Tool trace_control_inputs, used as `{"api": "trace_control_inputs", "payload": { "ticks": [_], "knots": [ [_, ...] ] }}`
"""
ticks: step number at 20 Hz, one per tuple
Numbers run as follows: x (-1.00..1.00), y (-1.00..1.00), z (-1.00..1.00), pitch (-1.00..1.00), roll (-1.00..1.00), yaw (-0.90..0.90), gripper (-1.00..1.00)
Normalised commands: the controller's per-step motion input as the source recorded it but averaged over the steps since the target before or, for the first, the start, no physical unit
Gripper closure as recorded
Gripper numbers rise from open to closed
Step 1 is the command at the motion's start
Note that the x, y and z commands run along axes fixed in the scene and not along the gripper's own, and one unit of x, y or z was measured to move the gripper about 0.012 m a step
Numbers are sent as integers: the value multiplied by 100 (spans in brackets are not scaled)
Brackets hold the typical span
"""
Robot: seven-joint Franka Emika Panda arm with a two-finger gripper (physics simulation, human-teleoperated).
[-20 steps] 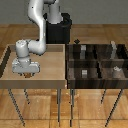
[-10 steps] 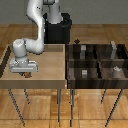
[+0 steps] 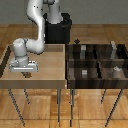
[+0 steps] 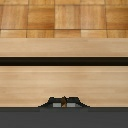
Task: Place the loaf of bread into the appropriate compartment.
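Note:
The loaf of bread (image 4: 64,103) is a tiny tan-brown speck pinched between my gripper's (image 4: 64,101) fingertips in the wrist view. In the exterior view the gripper (image 3: 26,73) hangs low over the wooden tray (image 3: 47,62) at its near corner on the exterior view's left, and a small dark lump, the loaf (image 3: 28,75), shows just under it. The dark brown striped four-cell bin (image 3: 99,61) stands at the exterior view's right. Its near cell next to the tray, the appropriate compartment (image 3: 80,76), holds a small low grey cube (image 3: 84,73).
Tall grey blocks (image 3: 82,49) (image 3: 114,47) stand in the bin's two far cells. A white roundish piece (image 3: 116,70) lies in the near cell at the exterior view's right. The robot's black base (image 3: 59,29) rises behind the tray. Both tables stand on thin legs.
The arm has shifted slightly toward the exterior view's left and risen a little over the tray's near corner. Nothing in the bin has moved.

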Motion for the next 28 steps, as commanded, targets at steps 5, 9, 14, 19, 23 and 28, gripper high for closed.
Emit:
{"api": "trace_control_inputs", "payload": {
  "ticks": [5, 9, 14, 19, 23, 28],
  "knots": [
    [0, 0, 0, 0, 0, 0, -100],
    [0, 0, 0, 0, 0, 0, -100],
    [-20, 0, 0, 0, 0, 0, -100],
    [-40, 0, 0, 0, 0, 0, -100],
    [0, 25, -25, 0, 0, 0, -100],
    [0, 0, -40, 0, 0, 0, -100]
  ]
}}
